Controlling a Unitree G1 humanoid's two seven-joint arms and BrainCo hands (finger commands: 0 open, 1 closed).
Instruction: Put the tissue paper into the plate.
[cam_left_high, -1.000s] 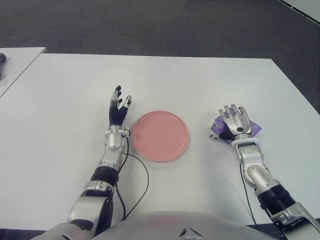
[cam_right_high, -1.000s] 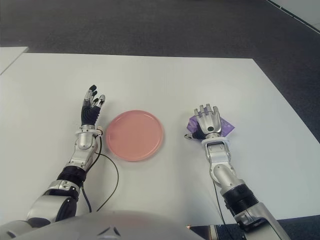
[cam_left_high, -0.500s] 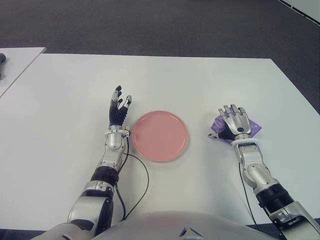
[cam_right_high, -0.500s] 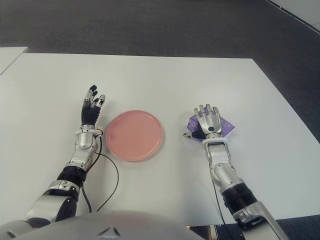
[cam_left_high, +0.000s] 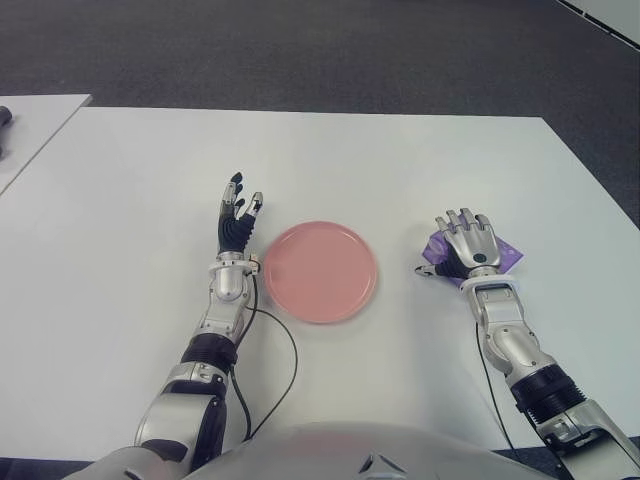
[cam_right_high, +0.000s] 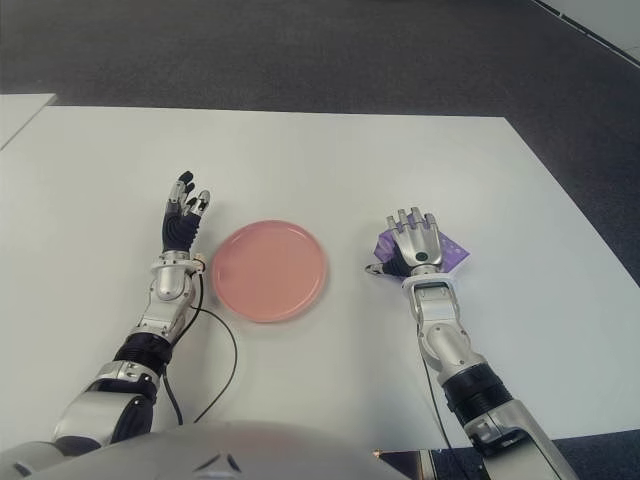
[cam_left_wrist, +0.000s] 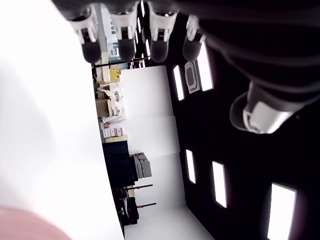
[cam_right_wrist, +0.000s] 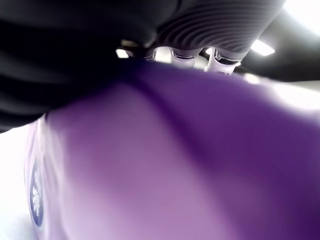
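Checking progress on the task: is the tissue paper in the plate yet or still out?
Out. The purple tissue paper lies on the table under the right robot hand, beside the empty pink plate.

A white bench (cam_left_high: 400, 160) fills most of the view, its far edge toward 12 o'clock. Beyond it lies dark grey carpet floor (cam_left_high: 300, 50). At 9 o'clock a second white table (cam_left_high: 30, 125) stands beside it, a narrow gap between them. A pale strip (cam_left_high: 610, 12) crosses the 1 o'clock corner.
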